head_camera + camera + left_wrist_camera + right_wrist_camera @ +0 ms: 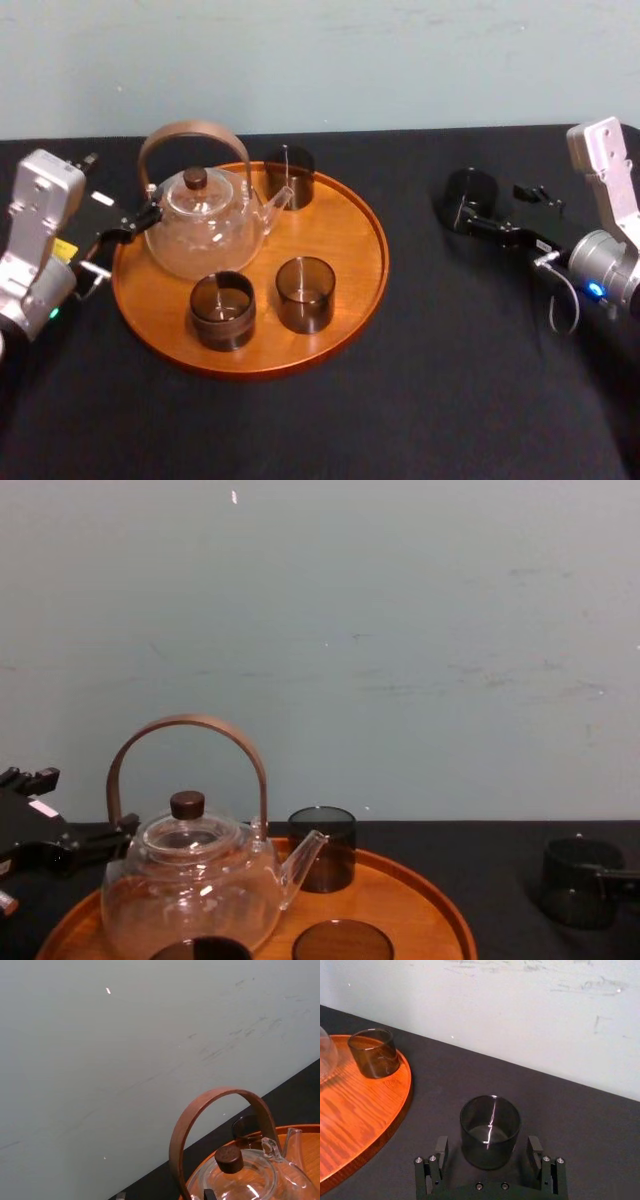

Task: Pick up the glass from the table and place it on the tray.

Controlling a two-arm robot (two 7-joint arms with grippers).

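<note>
The round wooden tray (350, 255) was laid with a glass teapot (205, 232) (bentwood handle upright) and three smoky glasses: a front-left glass (222, 310), a front-right glass (305, 293) and a rear glass (289, 177) by the spout. The fourth glass (468, 195) was stood on the black table (430, 380), well to the right of the tray. It was bracketed by the right gripper (488, 1146), whose fingers (441, 1149) were spread, with gaps on both sides. The left gripper (128, 228) was held at the tray's left rim beside the teapot; it was open and empty.

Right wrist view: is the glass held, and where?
Nothing held: the open right gripper flanks the glass on the table, gaps both sides; the left gripper sits by the tray.
</note>
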